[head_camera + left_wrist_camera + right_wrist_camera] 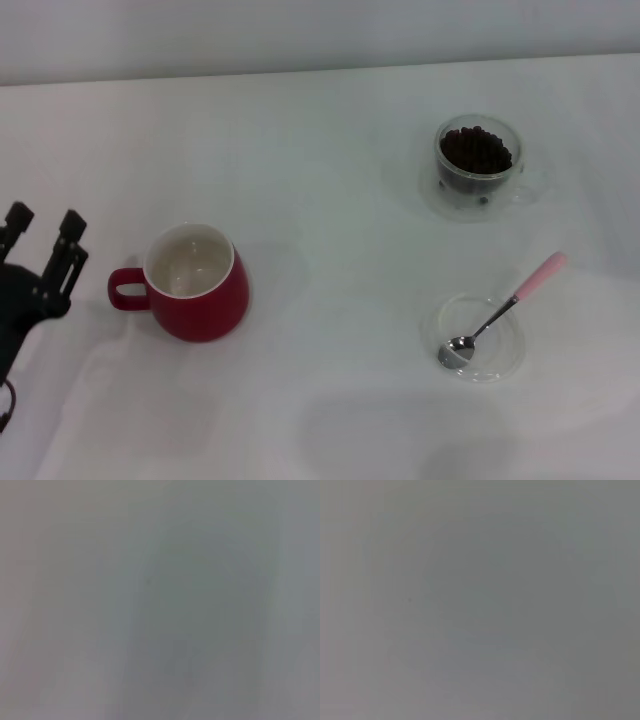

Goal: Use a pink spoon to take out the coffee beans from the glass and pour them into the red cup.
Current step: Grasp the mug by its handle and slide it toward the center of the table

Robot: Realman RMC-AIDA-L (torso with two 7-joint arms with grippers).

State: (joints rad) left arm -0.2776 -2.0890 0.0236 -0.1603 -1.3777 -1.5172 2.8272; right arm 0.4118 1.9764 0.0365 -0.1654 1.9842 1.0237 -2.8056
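At the left edge the left gripper (42,228) hangs with fingers spread, holding nothing. Just right of it stands the red cup (193,283). At lower right the spoon (500,310) lies in a dish (508,356). At upper right, the glass (477,166) holds beans (476,151).

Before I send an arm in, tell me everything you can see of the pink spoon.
The small teaspoon with a pale pink handle and shiny metal bowl and neck, the pink spoon, lies tilted in a shallow clear round dish on the white table's right side. Its bowl rests inside the dish; the handle slants up over the rim toward the far right. No beans show in its bowl. No gripper touches it.
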